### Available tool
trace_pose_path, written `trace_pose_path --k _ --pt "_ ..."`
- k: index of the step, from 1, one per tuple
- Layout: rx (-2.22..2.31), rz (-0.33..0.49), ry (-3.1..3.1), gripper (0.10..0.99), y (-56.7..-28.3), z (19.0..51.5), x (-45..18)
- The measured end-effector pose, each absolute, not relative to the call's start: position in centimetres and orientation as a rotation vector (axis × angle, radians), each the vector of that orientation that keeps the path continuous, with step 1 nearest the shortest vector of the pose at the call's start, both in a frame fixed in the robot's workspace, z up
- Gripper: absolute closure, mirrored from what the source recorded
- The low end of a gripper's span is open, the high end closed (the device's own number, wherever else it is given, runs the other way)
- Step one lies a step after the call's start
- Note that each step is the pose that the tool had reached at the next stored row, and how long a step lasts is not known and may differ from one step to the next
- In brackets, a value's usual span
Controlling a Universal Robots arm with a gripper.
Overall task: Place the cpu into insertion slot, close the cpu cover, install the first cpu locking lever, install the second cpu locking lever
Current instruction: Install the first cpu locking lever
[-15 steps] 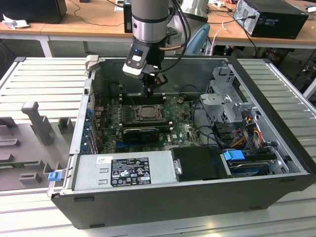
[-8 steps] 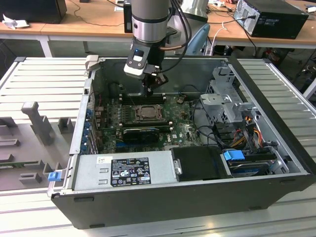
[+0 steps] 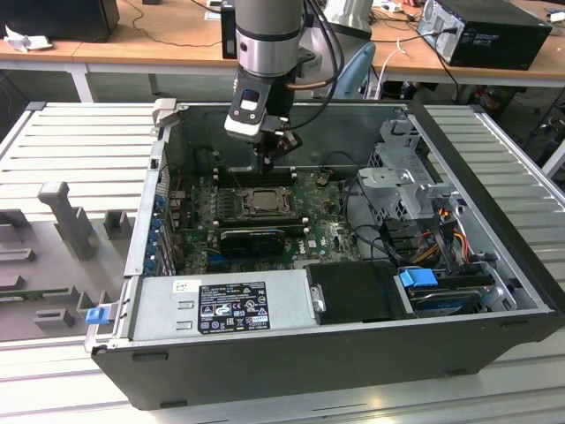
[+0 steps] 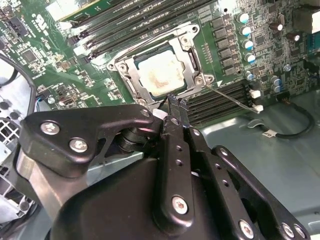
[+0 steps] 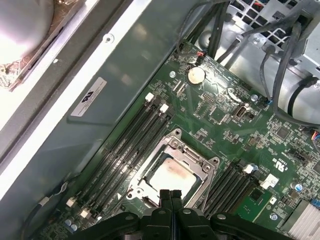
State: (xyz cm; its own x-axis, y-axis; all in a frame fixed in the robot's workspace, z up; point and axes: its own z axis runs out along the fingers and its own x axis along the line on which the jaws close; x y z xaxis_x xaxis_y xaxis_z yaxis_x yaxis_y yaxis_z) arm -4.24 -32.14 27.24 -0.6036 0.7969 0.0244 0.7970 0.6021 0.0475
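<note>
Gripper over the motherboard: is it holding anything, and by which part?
Nothing: the gripper is shut with nothing between its fingers, its tips at the edge of the cpu cover, which lies over the cpu.

A lab or workshop: opened computer case (image 3: 309,367) on slatted metal bench (image 3: 71,141), wooden desks (image 3: 159,46) behind.

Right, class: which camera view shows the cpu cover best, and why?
The second wrist view: the cpu cover is close, nearly its whole frame showing. In the first wrist view the claw hides one edge; the exterior view shows it from afar.
</note>
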Motion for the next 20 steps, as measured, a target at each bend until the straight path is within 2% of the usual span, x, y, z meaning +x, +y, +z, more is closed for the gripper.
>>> trace_pose_path --k 20 --pt "-1.055 -0.079 -2.952 0.980 -32.10 27.28 -4.23"
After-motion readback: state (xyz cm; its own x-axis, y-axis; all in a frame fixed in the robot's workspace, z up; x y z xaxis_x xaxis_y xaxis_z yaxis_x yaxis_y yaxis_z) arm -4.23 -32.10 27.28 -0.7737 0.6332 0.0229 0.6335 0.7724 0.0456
